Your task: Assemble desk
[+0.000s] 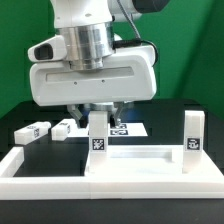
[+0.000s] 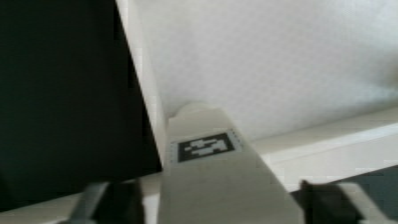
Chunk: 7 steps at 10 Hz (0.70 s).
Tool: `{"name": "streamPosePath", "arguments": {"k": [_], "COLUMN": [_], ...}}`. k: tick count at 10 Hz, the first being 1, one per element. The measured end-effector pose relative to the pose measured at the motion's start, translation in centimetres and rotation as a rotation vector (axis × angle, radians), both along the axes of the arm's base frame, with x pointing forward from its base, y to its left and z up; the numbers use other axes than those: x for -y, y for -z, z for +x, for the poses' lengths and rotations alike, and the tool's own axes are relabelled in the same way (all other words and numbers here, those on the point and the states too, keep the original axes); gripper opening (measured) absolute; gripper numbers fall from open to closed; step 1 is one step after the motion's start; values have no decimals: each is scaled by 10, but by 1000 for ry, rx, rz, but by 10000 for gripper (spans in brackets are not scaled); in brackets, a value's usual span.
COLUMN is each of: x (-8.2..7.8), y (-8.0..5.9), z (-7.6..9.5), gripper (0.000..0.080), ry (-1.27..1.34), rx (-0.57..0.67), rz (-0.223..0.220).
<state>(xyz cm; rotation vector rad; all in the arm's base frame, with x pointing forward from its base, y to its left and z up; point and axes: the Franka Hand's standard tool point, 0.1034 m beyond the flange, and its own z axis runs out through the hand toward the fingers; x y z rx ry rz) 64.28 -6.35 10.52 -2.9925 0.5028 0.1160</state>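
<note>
Had the hand (image 1: 97, 111) straddling the upright leg post (image 2: 208, 150) that stood on a corner of the panel (image 1: 140, 158), fingers apart and not clamping yet, and I figured that post was light, rigid, slick plastic, best pinched across its flat sides near the top.
</note>
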Motion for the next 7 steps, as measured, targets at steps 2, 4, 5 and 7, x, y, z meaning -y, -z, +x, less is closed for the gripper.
{"name": "streamPosePath", "arguments": {"k": [2, 4, 5, 7], "x": [0, 0, 0, -1], "y": [0, 0, 0, 0], "z": [0, 0, 0, 5], "gripper": [288, 288, 288, 288], "ry": [151, 273, 317, 597], "rx": [-17, -31, -35, -20], "rz": [-9, -16, -19, -45]}}
